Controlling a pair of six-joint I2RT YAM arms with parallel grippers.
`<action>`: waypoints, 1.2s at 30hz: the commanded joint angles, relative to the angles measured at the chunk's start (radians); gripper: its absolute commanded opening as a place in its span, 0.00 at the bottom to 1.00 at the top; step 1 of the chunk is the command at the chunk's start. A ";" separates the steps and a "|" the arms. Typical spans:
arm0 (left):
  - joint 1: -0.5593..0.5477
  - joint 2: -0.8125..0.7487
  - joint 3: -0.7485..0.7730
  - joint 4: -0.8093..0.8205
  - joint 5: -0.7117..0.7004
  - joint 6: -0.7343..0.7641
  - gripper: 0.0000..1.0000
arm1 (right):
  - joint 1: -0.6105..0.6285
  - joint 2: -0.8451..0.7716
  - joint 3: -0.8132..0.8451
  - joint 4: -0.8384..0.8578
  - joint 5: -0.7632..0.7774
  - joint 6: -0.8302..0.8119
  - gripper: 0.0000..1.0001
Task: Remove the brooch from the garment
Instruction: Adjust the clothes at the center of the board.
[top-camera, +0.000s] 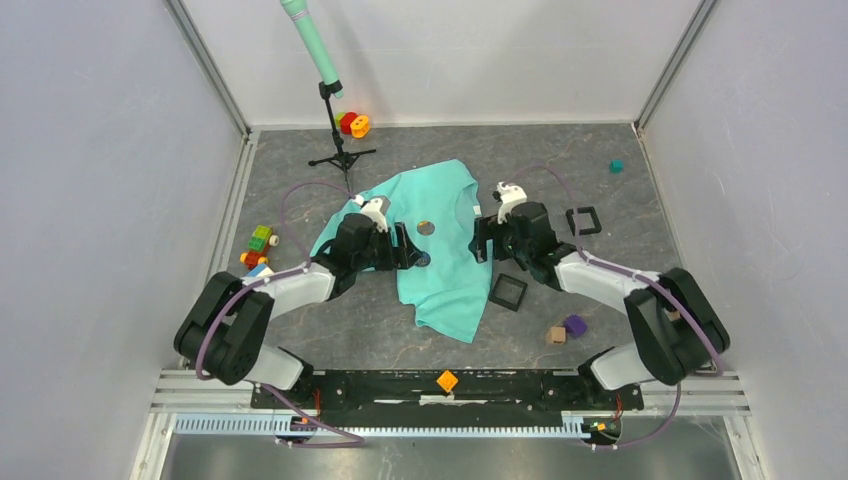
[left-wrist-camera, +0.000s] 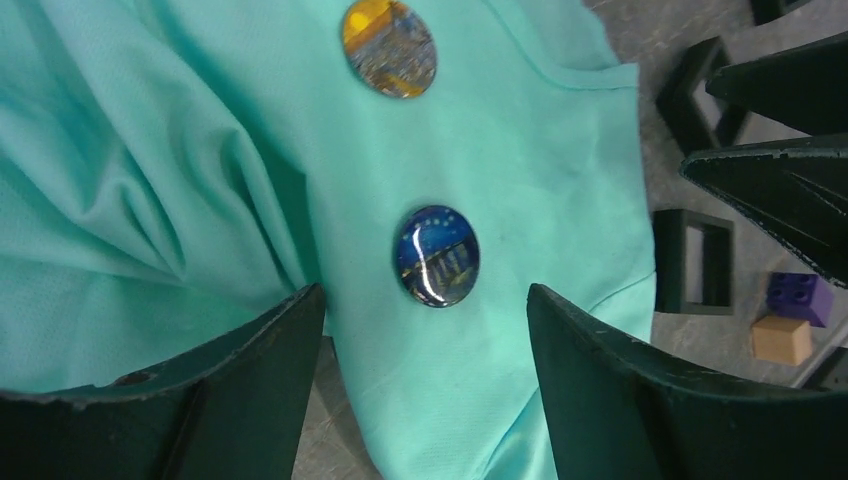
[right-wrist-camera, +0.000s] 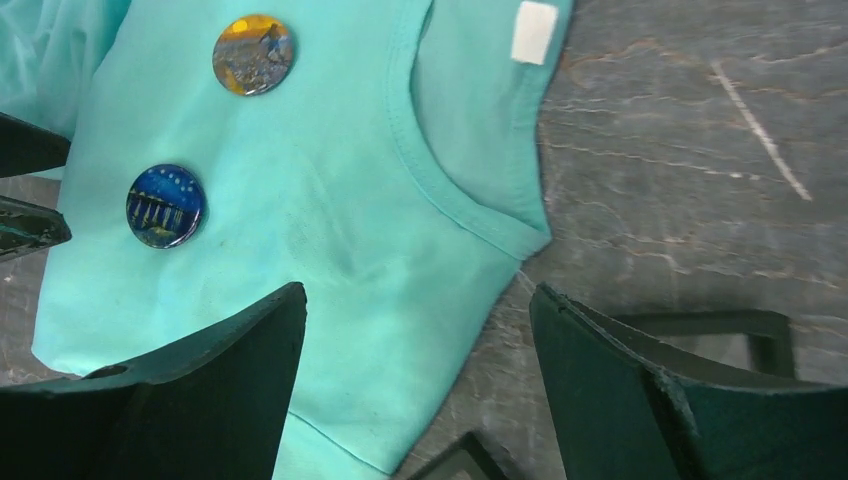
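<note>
Garment (top-camera: 445, 270) hides the fastenings of blue brooch (left-wrist-camera: 437, 256) and orange brooch (left-wrist-camera: 389, 47). We see left gripper (left-wrist-camera: 425, 295) and right gripper (right-wrist-camera: 418, 295) spread empty beside it, on a grey table (top-camera: 590, 150) between white walls (top-camera: 480, 60).

garment (top-camera: 445, 275): 1 | brooches (left-wrist-camera: 437, 256): 2 | purple block (top-camera: 575, 324): 1 | tan block (top-camera: 555, 335): 1 | teal block (top-camera: 616, 166): 1

I see the turquoise T-shirt (top-camera: 450, 272) rumpled at the tabletop's middle, 2 round pins on its chest: a blue brooch (left-wrist-camera: 437, 256) and an orange brooch (left-wrist-camera: 389, 47).
</note>
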 joint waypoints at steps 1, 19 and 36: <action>-0.001 0.023 0.050 -0.064 -0.025 0.047 0.79 | 0.040 0.081 0.077 -0.005 0.043 -0.034 0.87; -0.186 -0.104 0.085 -0.228 -0.385 0.196 0.64 | 0.090 0.184 0.045 0.049 0.204 -0.075 0.49; -0.253 0.132 0.283 -0.360 -0.393 0.267 0.74 | 0.106 0.172 -0.011 0.134 0.204 -0.066 0.00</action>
